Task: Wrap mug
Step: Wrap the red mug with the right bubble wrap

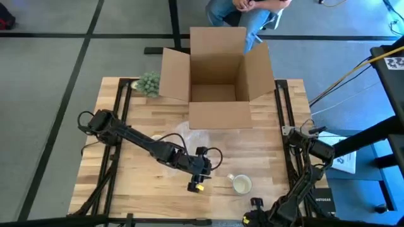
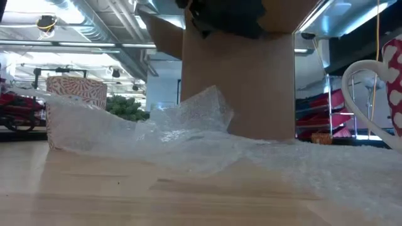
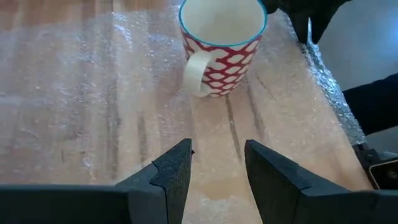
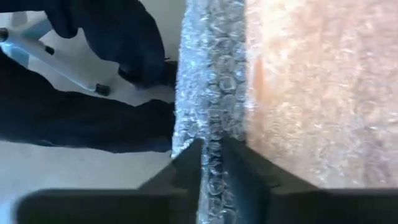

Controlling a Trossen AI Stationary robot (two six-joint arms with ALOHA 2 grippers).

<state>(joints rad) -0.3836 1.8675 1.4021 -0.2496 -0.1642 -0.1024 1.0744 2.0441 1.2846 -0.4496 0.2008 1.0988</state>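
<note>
Red-patterned mug (image 3: 222,46) beyond left fingers (image 3: 176,171).

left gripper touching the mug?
Apart. Left wrist view: the left gripper has open fingers, with a bare strip of bubble wrap between them and the mug.

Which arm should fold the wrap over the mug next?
Right, probably. The right gripper is already at the bubble wrap edge near the mug. The left gripper is open and empty, aimed at the mug.
</note>
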